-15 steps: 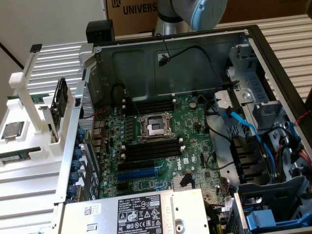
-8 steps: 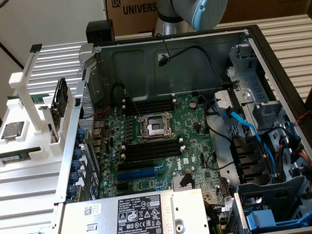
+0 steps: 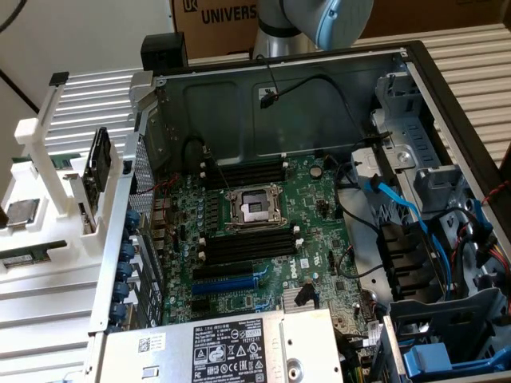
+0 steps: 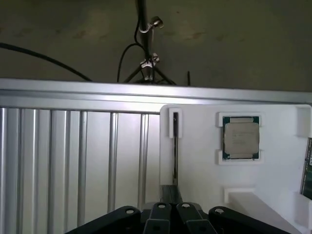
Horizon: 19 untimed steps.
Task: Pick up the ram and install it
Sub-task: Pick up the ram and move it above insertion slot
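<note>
The ram [image 3: 33, 254], a long, narrow green circuit-board stick, stands on its long edge in its holder at the outer edge of the white plastic fixture [image 3: 60, 231], on the exterior view's left beside the open computer case [image 3: 319, 96]; it has not been lifted. Each part seems to have its own recess there so it sits at a known spot: the square silver processor chip [image 4: 241, 138] is seated in a framed pocket, and a green strip at the fixture's far edge [image 4: 307, 168] looks to be another circuit board. The black gripper [image 4: 170, 217] hangs above the fixture's near edge, where it meets the ribbed aluminium table [image 4: 73, 156], right by the ram's end; I cannot tell whether it is open or closed. The case lies open side up, probably so the long black memory slots [image 3: 243, 243] on the green motherboard [image 3: 319, 191] can be reached from above; they appear empty.
</note>
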Tool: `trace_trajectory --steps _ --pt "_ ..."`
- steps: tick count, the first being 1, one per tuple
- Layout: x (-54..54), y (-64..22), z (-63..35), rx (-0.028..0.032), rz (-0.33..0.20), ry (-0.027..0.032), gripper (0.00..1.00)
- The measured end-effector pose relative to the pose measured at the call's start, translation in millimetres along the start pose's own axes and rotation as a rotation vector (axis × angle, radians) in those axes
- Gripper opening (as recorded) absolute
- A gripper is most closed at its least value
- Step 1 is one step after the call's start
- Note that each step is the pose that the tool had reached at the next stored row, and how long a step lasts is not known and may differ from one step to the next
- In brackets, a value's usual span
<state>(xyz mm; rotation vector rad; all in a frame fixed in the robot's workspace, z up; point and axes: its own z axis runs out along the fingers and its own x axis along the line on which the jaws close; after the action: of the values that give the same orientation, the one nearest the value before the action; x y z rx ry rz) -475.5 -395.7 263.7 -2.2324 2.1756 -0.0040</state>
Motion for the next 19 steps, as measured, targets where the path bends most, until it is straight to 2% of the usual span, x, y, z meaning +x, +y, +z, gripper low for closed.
trace_trajectory --steps 3,4,6,7,9,10,12,13,14,15,16,18,19 --pt "6.1 -0.8 4.8 -0.0002 0.0 -0.0061 0.11" --pt "10.3 -2.2 7.9 -0.0004 0.0 -0.0119 0.11" --pt "12.2 -4.6 9.6 -0.0034 0.0 -0.0194 0.11" --pt "13.3 -6.4 10.7 -0.012 0.001 -0.0306 0.11" --pt "13.8 -8.3 11.5 -0.0245 0.001 -0.0421 0.11" --pt "14.0 -9.6 11.9 -0.0327 0.002 -0.0472 0.11" --pt "14.2 -13.2 12.4 -0.0517 0.002 -0.0548 0.11" --pt "14.3 -18.8 13.3 -0.0698 0.003 -0.0586 0.11" --pt "14.4 -22.6 14.2 -0.0757 0.003 -0.0587 0.11" --pt "14.5 -26.0 15.5 -0.0794 0.004 -0.0588 0.11" --pt "14.3 -27.8 17.5 -0.0805 0.004 -0.0589 0.11" --pt "13.1 -29.6 21.2 -0.0809 0.004 -0.0589 0.11" --pt "9.2 -30.6 24.8 -0.0809 0.004 -0.0588 0.11"
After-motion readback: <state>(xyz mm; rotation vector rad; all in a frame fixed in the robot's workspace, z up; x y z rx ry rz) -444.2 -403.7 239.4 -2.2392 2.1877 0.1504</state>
